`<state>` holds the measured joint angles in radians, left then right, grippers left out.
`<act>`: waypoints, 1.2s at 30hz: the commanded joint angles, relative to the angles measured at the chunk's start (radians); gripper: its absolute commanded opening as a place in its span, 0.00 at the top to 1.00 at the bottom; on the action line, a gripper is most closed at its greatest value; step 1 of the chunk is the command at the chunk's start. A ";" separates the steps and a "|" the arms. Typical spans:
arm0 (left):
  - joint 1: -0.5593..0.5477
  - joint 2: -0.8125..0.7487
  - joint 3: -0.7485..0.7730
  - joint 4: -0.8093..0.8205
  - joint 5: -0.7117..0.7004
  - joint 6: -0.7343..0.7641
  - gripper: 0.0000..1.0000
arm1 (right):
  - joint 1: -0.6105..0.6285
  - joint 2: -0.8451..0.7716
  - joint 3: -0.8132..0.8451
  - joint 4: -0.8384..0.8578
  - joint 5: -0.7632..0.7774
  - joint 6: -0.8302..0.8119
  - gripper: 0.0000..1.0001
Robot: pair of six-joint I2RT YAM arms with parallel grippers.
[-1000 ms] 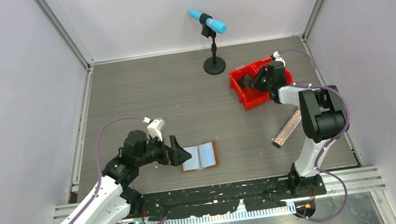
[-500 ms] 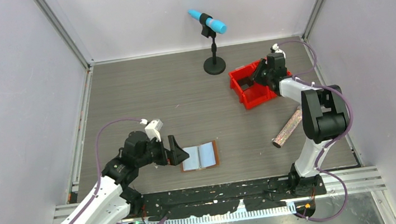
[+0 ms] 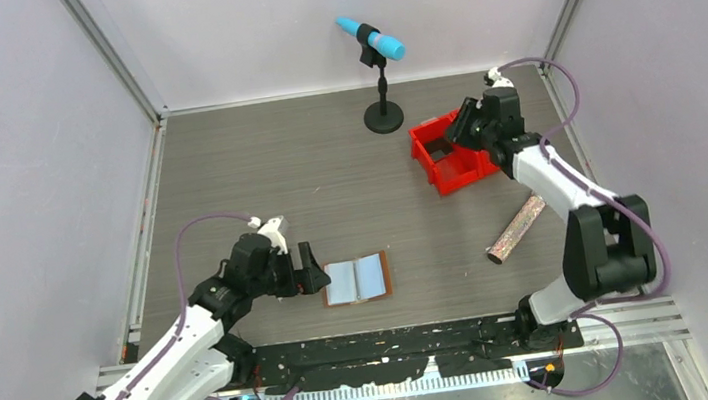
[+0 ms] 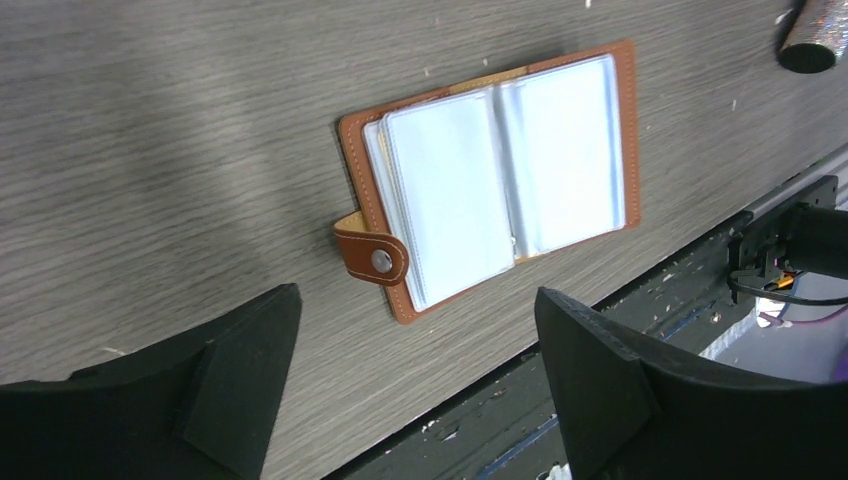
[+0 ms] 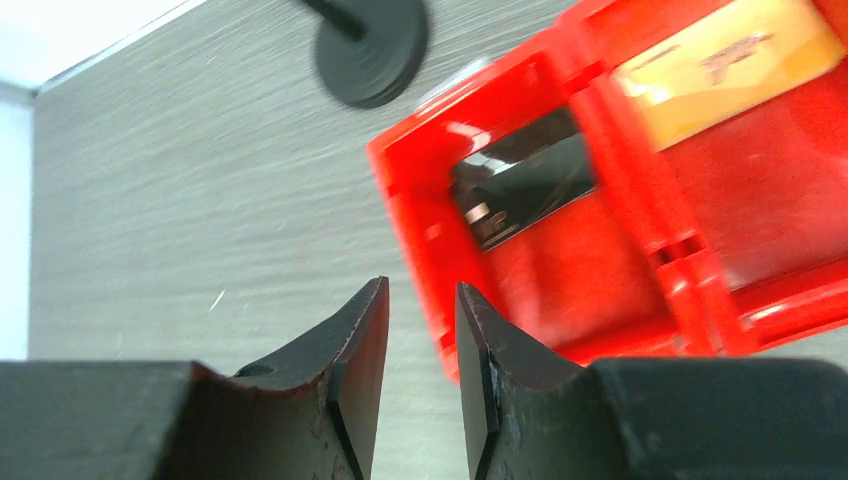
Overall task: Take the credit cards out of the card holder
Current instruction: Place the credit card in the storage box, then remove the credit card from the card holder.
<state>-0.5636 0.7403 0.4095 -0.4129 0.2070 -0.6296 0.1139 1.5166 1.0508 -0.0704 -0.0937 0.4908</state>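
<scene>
The card holder (image 3: 359,279) lies open and flat on the table near the front edge. It is brown leather with pale sleeves and a snap tab (image 4: 373,258). No credit cards show in its sleeves (image 4: 500,180). My left gripper (image 3: 313,269) hovers just left of it, jaws wide open and empty (image 4: 415,295). My right gripper (image 3: 462,125) hangs over the red bin (image 3: 440,176), slightly open with nothing between its fingers (image 5: 421,285). A dark card (image 5: 520,185) and a yellow card (image 5: 720,60) lie in separate compartments of the bin (image 5: 420,215).
A microphone stand (image 3: 383,116) with a blue head stands at the back centre. A glittery tube (image 3: 516,229) lies right of the card holder, and its end shows in the left wrist view (image 4: 812,40). A black strip (image 3: 397,346) runs along the table's near edge. Walls close three sides.
My right gripper has pulled up and back from inside the red bin and its jaws have parted. My left gripper has dropped lower and shifted slightly left of the card holder.
</scene>
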 commanded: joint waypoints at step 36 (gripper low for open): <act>-0.002 0.258 -0.031 0.266 0.223 -0.059 1.00 | 0.977 -0.247 -0.303 -0.058 0.367 0.310 0.31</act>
<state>-0.5636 1.0309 0.3981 -0.2153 0.3725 -0.6563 1.0622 1.2388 0.6827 -0.1398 0.2005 0.7921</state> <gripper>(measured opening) 0.025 0.676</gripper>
